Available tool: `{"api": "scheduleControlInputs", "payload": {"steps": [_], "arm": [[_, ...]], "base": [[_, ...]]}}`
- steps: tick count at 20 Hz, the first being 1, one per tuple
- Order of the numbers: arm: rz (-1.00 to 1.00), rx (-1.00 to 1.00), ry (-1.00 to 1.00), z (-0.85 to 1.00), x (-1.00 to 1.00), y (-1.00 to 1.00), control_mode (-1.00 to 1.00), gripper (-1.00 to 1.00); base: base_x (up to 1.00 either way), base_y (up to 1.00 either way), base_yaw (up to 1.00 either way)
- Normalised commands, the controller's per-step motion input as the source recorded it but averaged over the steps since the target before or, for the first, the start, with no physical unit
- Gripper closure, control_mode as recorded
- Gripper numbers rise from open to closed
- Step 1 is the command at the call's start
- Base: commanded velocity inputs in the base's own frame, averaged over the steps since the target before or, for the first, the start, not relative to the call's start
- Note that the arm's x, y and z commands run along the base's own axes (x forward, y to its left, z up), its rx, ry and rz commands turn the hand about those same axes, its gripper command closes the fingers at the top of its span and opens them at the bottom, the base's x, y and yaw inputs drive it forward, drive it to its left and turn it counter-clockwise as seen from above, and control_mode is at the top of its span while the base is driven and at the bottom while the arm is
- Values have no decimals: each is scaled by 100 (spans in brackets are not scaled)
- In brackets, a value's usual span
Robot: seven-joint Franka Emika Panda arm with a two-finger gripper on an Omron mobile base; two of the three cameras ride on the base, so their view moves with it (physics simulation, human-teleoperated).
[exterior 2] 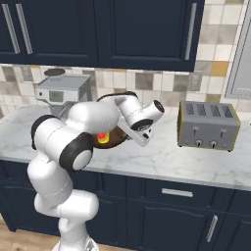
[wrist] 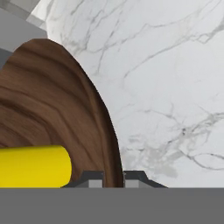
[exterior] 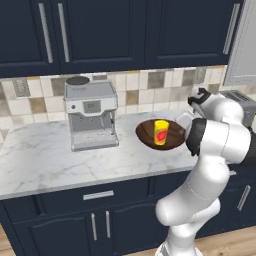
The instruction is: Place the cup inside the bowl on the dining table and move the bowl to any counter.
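Counter (exterior: 40, 160): white veined marble over navy cabinets with silver handles, mosaic tile backsplash behind; its front edge runs across both base views, with a broad bare stretch of marble at the left in front of and beside the coffee machine.
Coffee machine (exterior: 92, 115): one, silver, standing toward the back of the counter against the backsplash, just left of the bowl with a narrow gap between them.
Bowl (exterior: 150, 135): one, wide dark brown wood, over the counter between the coffee machine and the toaster; whether it rests on the marble or is lifted slightly, I cannot tell. In the hand view its right rim curves against bare marble, open surface beyond it.
Cup (exterior: 161, 132): one, yellow with a red mark, standing upright inside the bowl near its middle.
Gripper (wrist: 113, 177): two dark fingertips straddle the right rim of the bowl, one inside and one outside, close together and pinching the rim.
Open marble right of bowl: a clear band of counter lies between the bowl and the toaster, seen in the right base view.
Toaster (exterior 2: 208, 125): one, silver, four slots, well apart from the bowl, set back from the front edge.
Upper cabinets (exterior: 100, 30): navy doors with silver handles, hanging above the backsplash.
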Motion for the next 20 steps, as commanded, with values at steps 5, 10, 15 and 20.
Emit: {"api": "scheduleControlInputs", "payload": {"steps": [5, 10, 15, 20], "arm": [[0, 0, -2, -21, 9, 0, -100, 100], [0, 0, 0, -10, 19, 0, -100, 100], [0, -1, 0, -8, 22, 0, -100, 100], [0, -2, 0, -3, 23, 0, -100, 100]], "base": [[0, 0, 0], [0, 0, 0], [0, 0, 0], [0, 0, 0]]}}
